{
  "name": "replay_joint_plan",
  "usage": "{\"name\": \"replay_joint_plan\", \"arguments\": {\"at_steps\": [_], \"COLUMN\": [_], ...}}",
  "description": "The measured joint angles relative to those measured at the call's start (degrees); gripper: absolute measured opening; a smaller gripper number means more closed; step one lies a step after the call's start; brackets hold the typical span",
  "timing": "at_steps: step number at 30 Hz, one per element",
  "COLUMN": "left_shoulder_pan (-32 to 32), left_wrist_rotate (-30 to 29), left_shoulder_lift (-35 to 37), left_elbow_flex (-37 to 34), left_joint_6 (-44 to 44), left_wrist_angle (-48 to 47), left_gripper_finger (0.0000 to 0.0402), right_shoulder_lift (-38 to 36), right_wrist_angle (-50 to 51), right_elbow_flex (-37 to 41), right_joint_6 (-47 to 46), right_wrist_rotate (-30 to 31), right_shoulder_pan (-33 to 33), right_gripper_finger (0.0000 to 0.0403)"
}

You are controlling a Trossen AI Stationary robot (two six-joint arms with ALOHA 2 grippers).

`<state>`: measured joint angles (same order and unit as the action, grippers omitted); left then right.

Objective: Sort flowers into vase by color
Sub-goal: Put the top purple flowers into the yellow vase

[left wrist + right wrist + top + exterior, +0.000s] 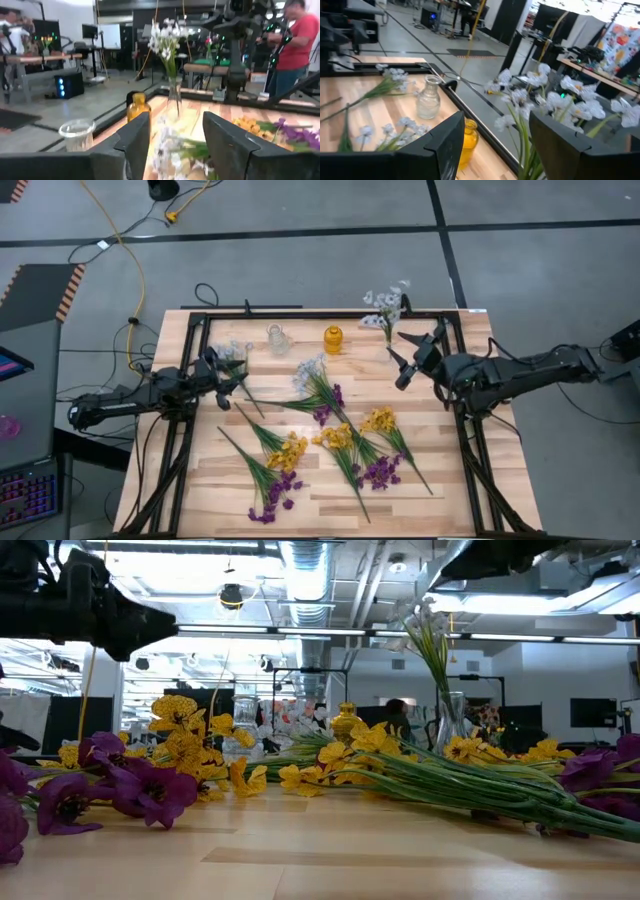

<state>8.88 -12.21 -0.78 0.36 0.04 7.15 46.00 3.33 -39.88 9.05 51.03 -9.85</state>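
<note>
Flower sprigs lie flat in a loose pile mid-table: yellow, purple and pale. One more pale sprig lies at the far left, and my open left gripper hovers over its stem. Pale blossoms show beyond and between its fingers. A tall clear vase at the far right holds pale flowers. My open right gripper stands just near of them, fingers either side of their stems. A small clear vase and an amber bottle stand empty.
A dark frame borders the wooden table top. The three vessels stand in a row along the far edge. Bare wood lies near the front right corner. A person in a red shirt stands beyond the table.
</note>
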Motion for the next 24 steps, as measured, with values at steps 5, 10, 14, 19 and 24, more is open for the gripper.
{"name": "replay_joint_plan", "arguments": {"at_steps": [5, 10, 14, 19, 24], "left_shoulder_pan": [0.0, 0.0, 0.0, 0.0, -0.1], "left_wrist_rotate": [1.5, 3.0, 3.4, 4.8, 7.5], "left_shoulder_lift": [-0.9, -7.4, -16.3, -29.3, -41.4], "left_elbow_flex": [0.2, 3.3, 6.9, 11.3, 15.9], "left_joint_6": [1.3, 1.7, 2.4, 2.4, 2.3], "left_wrist_angle": [3.7, 4.2, 3.8, 3.8, 3.7], "left_gripper_finger": [0.0199, 0.0202, 0.0202, 0.0202, 0.0202], "right_shoulder_lift": [0.1, 0.2, 0.2, 0.2, 0.2], "right_wrist_angle": [-1.8, -2.6, -2.5, -2.4, -1.9], "right_elbow_flex": [0.0, 0.0, 0.0, 0.0, 0.0], "right_joint_6": [0.0, -1.8, -6.2, -7.6, -7.6], "right_wrist_rotate": [-0.1, -1.2, -3.4, -5.6, -6.2], "right_shoulder_pan": [-2.3, -3.7, -4.0, -4.0, -4.0], "right_gripper_finger": [0.025, 0.025, 0.025, 0.025, 0.025]}}
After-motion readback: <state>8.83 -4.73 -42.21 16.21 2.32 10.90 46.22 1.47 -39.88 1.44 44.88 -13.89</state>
